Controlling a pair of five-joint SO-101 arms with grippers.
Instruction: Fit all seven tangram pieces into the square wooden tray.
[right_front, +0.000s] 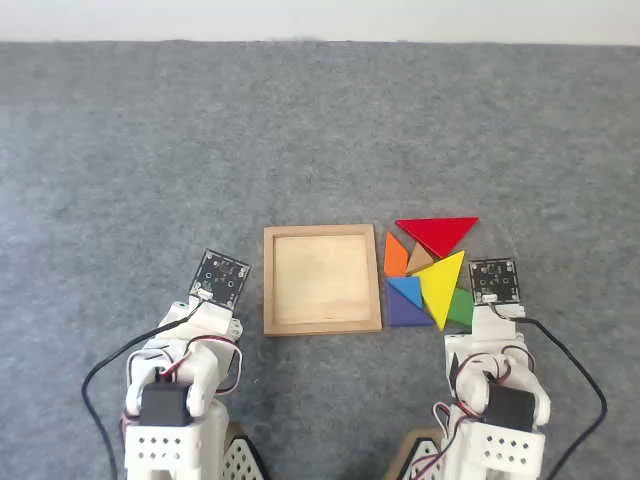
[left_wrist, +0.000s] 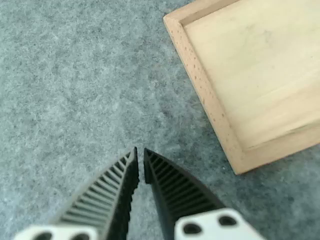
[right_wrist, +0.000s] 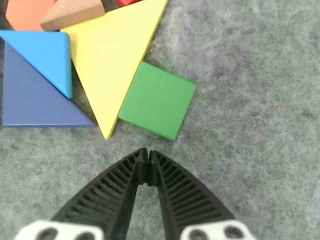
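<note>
Grey felt (right_front: 150, 150) covers the table. The square wooden tray (right_front: 323, 231) lies between the 2 arms. All 7 tangram pieces (right_front: 430, 275) cluster on the felt just beside its right rim:
- large red triangle (right_front: 435, 234)
- large yellow triangle (right_wrist: 112, 65)
- dark blue triangle (right_wrist: 30, 100)
- green square (right_wrist: 157, 100)
- light blue triangle (right_wrist: 45, 52)
- orange piece (right_front: 395, 256)
- small brown triangle (right_wrist: 72, 12)

The left gripper (left_wrist: 140, 152), fingers clenched on nothing, hovers near a tray corner. The right gripper (right_wrist: 146, 152), likewise clenched, hovers near the green square.

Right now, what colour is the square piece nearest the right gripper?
Green; the square piece shows best in the right wrist view.
</note>
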